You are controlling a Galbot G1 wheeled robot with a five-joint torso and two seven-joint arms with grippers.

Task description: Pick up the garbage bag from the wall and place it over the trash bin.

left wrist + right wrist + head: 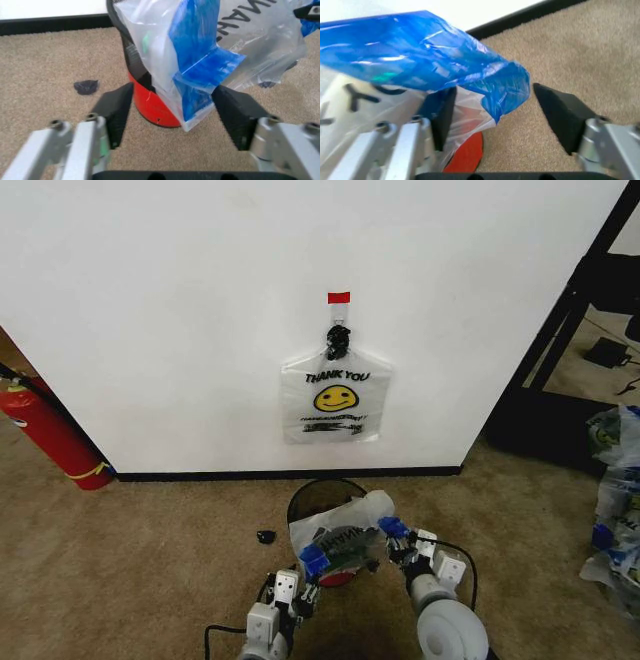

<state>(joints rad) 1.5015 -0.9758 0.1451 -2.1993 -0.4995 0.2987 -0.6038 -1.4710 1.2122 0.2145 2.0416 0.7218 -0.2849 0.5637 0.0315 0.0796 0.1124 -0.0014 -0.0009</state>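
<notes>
the garbage bag is stretched crumpled over the near side of the trash bin, which stands on the carpet just out from the wall, its long axis running between the two arms. the left gripper and the right gripper each flank one blue-marked corner, jaws spread wide and closed on nothing, plastic hanging in the gaps. by my reading the arms are about equally near, with the bin's far rim uncovered beyond both.

Silver arms, black jaws, black cables
</notes>
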